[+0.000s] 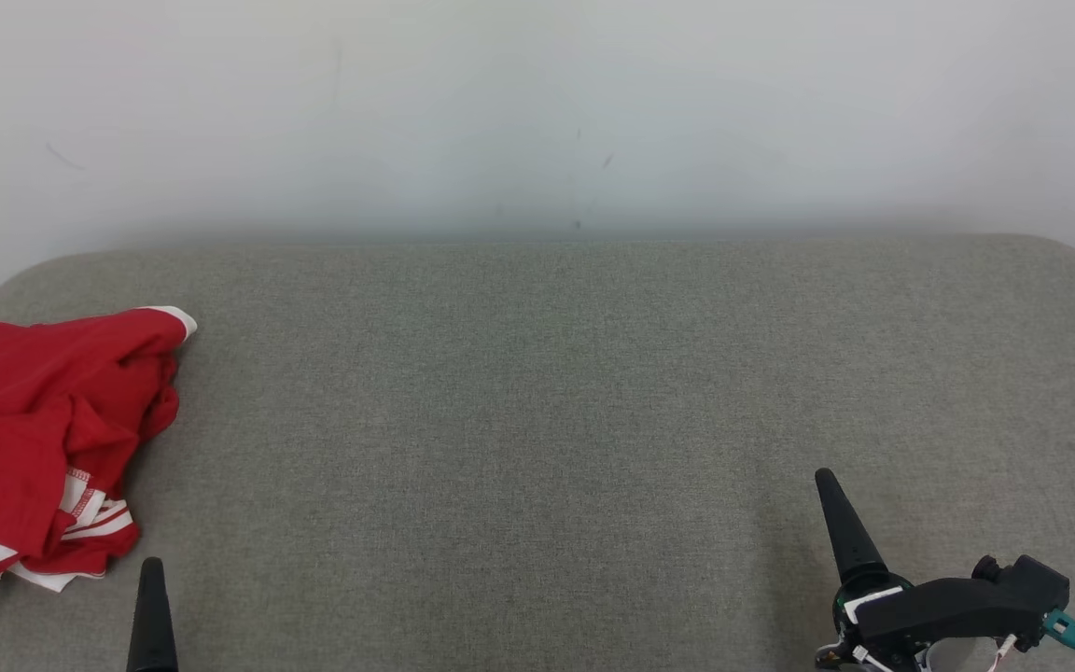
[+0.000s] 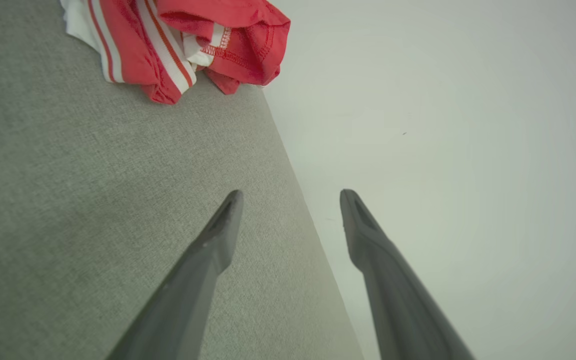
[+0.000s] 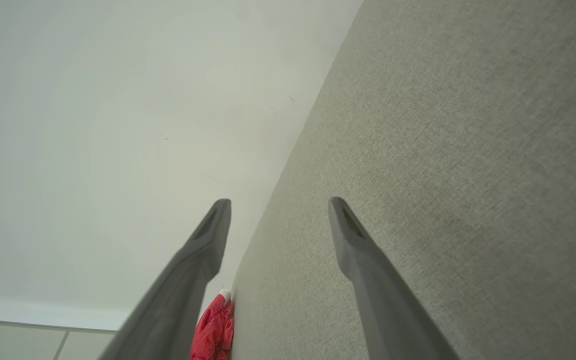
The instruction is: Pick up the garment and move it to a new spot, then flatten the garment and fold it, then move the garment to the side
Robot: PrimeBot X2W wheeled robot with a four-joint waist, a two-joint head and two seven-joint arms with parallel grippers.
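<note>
Observe red garment [image 1: 34,439] crumpled at left end of grey cushion [image 1: 537,420]; left gripper [image 2: 291,192] and right gripper [image 3: 279,200] both with jaws spread, empty, apart from it.

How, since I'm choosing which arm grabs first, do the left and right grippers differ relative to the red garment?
The left gripper sits close to the garment; the right gripper is far across the grey cushion. The garment looks large from the left gripper's wrist camera, small and distant from the right gripper's. Both are open and empty.
</note>
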